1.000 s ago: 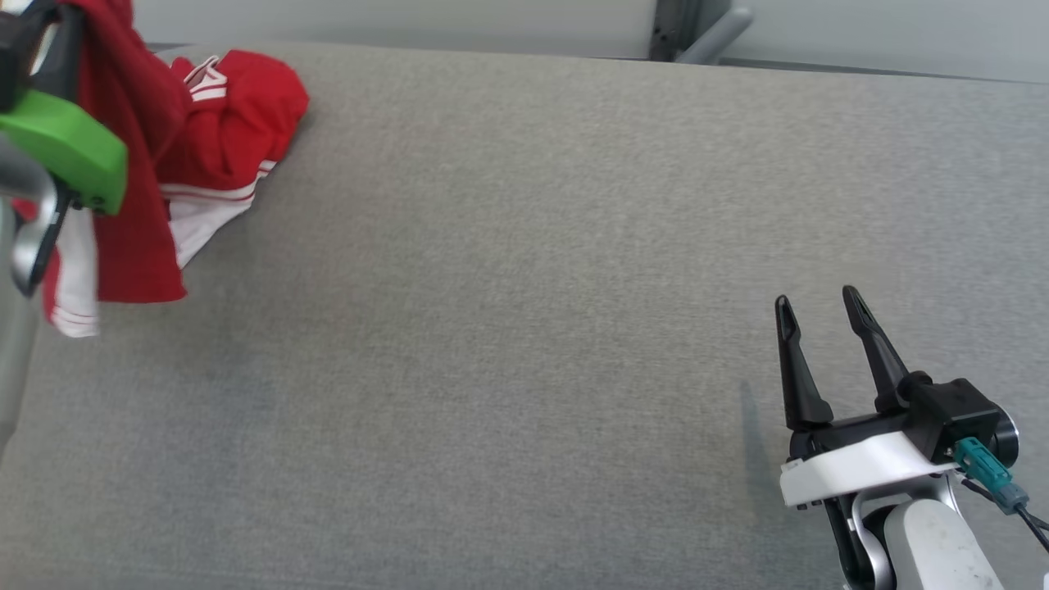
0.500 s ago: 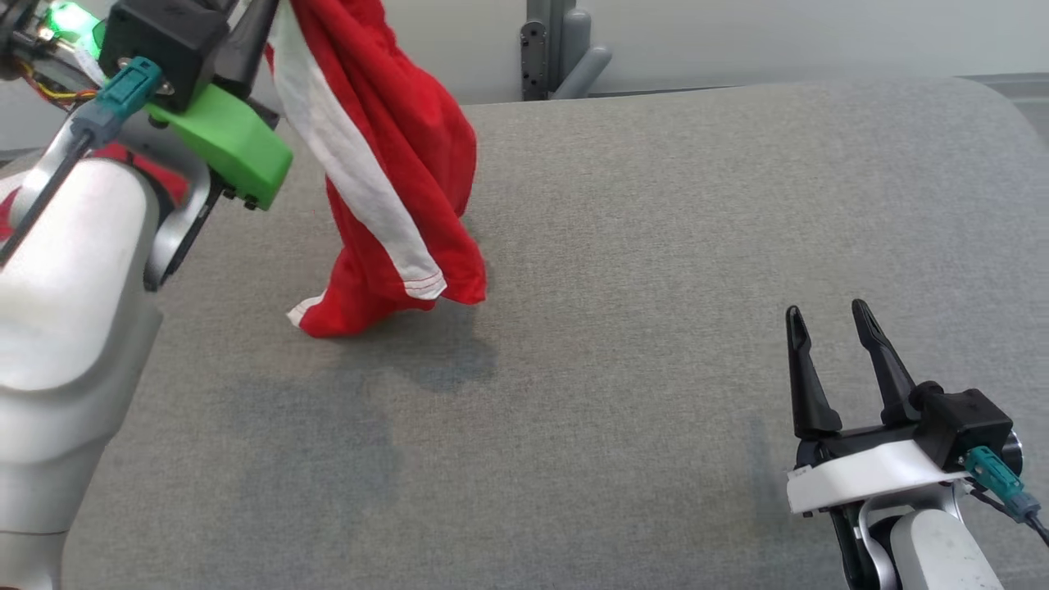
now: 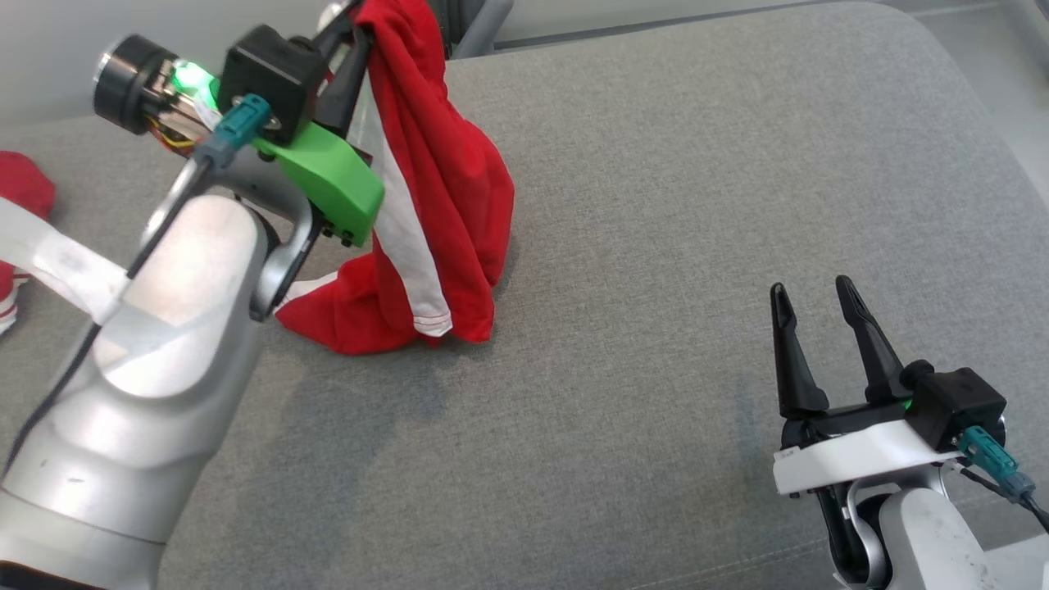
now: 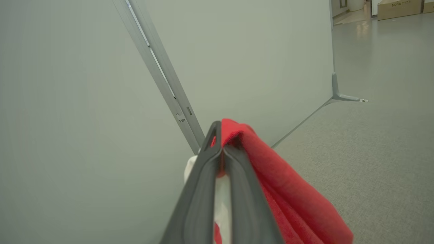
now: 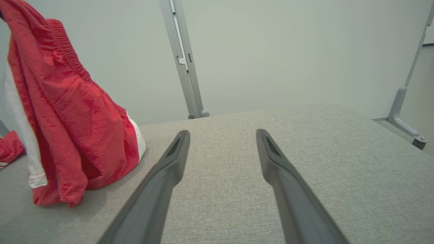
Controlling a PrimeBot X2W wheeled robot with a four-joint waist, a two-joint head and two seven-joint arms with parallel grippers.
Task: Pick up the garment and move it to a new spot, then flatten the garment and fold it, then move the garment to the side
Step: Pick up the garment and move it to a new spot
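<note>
**Item 1: red shorts** (image 3: 459,188). The task's garment, red with a white side stripe and a gathered elastic waistband. It hangs from its upper edge over the left half of the table (image 3: 697,205), and its lower folds are bunched on the cloth surface. Judged purpose: it is held high so that it drapes lengthwise and can be laid down at a new spot. The move step looks well advanced. Flattening and folding are not yet begun.

**Item 2: left gripper** (image 4: 221,144). The fingers are pressed together, pinching the waistband between them, with red cloth spilling over one side. It is raised above the table's far edge, probably to keep most of the fabric off the surface.

**Item 3: right gripper** (image 3: 811,295). The fingers are spread wide with nothing between them. It is low over the table's near right, well apart from the shorts. Judged purpose: it is parked clear of the carry, ready to take a second corner for spreading.

**Item 4: table**. A grey woven covering with rounded corners. It carries the hem of the shorts and, at its far left edge, a second red cloth (image 3: 20,184) trimmed in white, apart from the shorts.

**Item 5: partition panel** (image 5: 271,51). Pale, with a metal post, standing just behind the table
</note>
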